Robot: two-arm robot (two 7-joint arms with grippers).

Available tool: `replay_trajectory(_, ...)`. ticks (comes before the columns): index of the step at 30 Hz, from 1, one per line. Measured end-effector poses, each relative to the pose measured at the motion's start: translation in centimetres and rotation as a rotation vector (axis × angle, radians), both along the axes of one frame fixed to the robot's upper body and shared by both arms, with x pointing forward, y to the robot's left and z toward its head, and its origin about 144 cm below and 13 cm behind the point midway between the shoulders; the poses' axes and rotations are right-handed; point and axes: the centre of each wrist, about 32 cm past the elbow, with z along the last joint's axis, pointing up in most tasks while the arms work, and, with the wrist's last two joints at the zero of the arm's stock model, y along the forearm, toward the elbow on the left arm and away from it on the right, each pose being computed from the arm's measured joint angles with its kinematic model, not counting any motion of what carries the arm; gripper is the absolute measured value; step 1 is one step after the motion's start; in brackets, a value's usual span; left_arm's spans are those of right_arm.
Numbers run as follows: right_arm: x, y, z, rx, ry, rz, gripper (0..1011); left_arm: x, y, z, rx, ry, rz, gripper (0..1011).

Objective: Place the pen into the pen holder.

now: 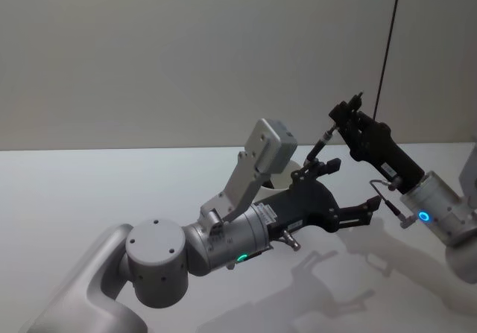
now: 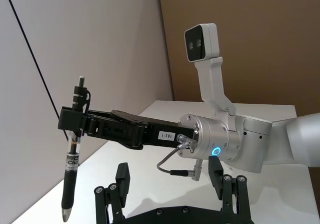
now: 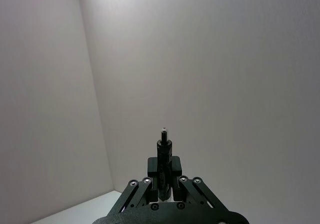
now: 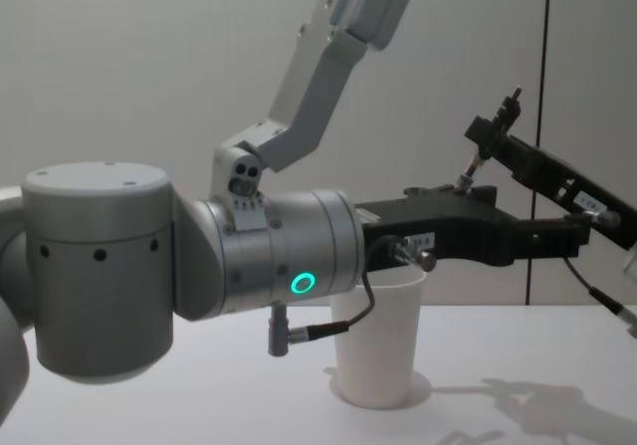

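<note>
Closest to my chest camera is the left arm's big grey wrist, and beyond it the left gripper [image 1: 350,191] reaches out over the table [image 1: 89,191] with its fingers spread wide and nothing between them. Behind that arm stands the pen holder [image 4: 379,340], a white paper cup upright on the table; from the head camera I catch just a sliver of its rim behind the wrist housing. Further right, the right gripper [image 2: 75,125] is raised above the table, its fingers pinched on the pen [image 2: 72,161], which hangs nearly upright, tip down and clicker end up.

I judge I'm in the carry step: the pen is lifted but not yet over the cup, sitting up and to the right of it. Next I need to bring the tip over the cup's mouth and lower it in. The left arm hangs in front of the rim, so I should keep clear of it.
</note>
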Motion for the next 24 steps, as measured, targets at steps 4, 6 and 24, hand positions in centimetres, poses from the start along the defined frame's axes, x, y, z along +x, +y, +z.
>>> replay_trajectory(4,0.2,-0.2,0.0,0.0,0.007,0.01,143,0.0,0.0,0.0,0.0,0.0,0.0,1003)
replay_trajectory(6,0.3,-0.3,0.0,-0.001,0.01,0.013,143,0.0,0.0,0.0,0.0,0.0,0.0,1003)
replay_trajectory(24,1.4,-1.3,0.7,-0.053,0.03,0.046,143,0.0,0.0,0.0,0.0,0.0,0.0,1003)
